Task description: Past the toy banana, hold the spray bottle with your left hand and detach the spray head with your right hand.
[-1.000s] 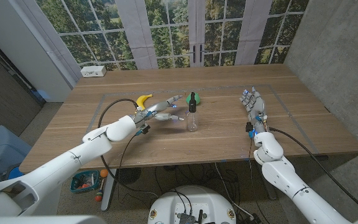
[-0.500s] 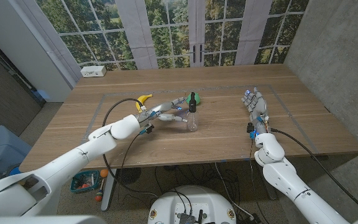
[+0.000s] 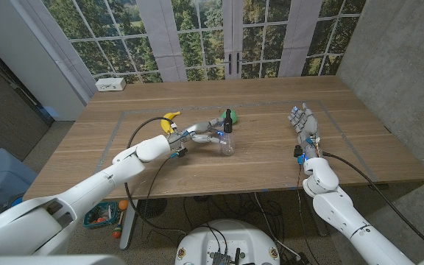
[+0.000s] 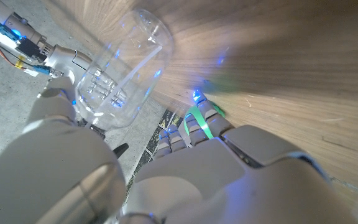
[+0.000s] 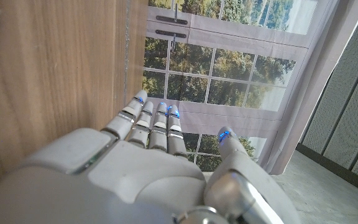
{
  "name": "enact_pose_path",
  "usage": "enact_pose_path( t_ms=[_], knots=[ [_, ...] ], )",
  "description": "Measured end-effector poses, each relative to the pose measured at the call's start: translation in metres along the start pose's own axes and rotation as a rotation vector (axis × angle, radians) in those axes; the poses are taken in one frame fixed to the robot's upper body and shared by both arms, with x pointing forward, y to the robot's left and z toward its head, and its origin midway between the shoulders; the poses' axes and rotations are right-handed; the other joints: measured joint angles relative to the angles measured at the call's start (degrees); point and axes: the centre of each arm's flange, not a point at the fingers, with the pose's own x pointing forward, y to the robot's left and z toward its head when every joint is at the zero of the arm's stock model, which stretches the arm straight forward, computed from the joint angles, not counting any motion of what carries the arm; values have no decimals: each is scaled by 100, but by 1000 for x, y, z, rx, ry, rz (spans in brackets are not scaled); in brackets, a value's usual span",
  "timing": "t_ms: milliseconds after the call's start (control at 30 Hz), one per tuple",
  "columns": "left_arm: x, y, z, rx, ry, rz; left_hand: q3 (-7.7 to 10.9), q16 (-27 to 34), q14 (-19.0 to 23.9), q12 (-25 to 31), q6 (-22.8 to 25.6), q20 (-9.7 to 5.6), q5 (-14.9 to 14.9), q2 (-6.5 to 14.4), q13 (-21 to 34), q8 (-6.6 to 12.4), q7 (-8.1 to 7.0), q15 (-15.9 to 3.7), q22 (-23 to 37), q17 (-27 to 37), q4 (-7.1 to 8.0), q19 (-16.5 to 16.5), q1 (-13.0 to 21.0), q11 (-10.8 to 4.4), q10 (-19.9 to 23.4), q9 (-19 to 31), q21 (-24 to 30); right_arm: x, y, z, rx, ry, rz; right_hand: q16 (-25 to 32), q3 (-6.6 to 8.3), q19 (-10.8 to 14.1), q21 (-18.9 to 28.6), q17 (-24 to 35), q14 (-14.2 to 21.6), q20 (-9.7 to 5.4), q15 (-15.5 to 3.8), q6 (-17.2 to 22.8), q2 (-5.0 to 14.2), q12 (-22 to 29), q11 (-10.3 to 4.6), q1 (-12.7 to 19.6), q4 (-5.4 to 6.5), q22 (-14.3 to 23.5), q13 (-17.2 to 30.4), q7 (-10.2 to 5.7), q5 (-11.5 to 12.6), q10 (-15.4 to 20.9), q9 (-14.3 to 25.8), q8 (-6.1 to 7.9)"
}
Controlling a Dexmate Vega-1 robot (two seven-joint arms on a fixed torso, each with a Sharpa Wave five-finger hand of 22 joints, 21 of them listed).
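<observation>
We saw the left hand point(image 3: 201, 134) reaching across the tabletop point(image 3: 256, 165) with its fingers spread, thumb and fingers lying to either side of the clear spray bottle point(image 3: 227, 138). From the left wrist view the bottle's body point(image 4: 124, 71) sat just beyond the fingers point(image 4: 197, 121); we could not tell whether they touched it. The bottle stood upright near the middle of the tabletop, its black spray head point(image 3: 227, 118) on, the toy banana point(image 3: 171, 117) lying behind the left arm. The right hand point(image 3: 304, 125) waited well apart, fingers straight and together, holding nothing.
</observation>
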Motion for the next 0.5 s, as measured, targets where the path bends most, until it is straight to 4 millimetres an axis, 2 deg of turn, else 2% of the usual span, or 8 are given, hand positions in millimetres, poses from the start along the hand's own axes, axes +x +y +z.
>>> enact_pose_path(
  t_ms=[167,300,367,500],
  knots=[
    [6,-4,-1,-42,-11,-25,145,0,281,0,134,-18,-350,301,0,29,71,-1,0,0,-14,142,454,38,221,0,-53,0,-1,1,-1,-1,-2,0,0,21,0,0,0,21,0,0,0,0,0,0,0,0,0,0,0,0,0,0],
    [12,-8,0,-79,-23,-51,192,0,537,-1,301,-12,-644,375,0,91,95,-7,-1,0,-13,297,707,34,448,-4,-98,0,-2,1,-2,-1,-4,0,-24,21,0,0,23,21,22,0,0,0,22,0,-24,0,0,0,0,22,0,0],
    [15,-9,-1,-96,-24,-60,211,0,724,-1,413,17,-820,409,0,124,122,-11,2,0,5,399,806,22,584,1,-121,0,-3,1,-3,-1,-5,1,-24,21,0,1,31,21,31,0,0,0,31,0,-24,0,0,0,0,31,0,0],
    [20,-14,0,-134,-36,-81,271,40,1167,41,811,183,-1183,537,0,240,136,-19,24,0,18,567,1016,-28,964,1,-188,-1,-4,1,-3,-1,-8,1,-23,21,0,1,31,20,31,0,0,0,31,0,-23,0,0,0,0,31,0,0]
  ],
)
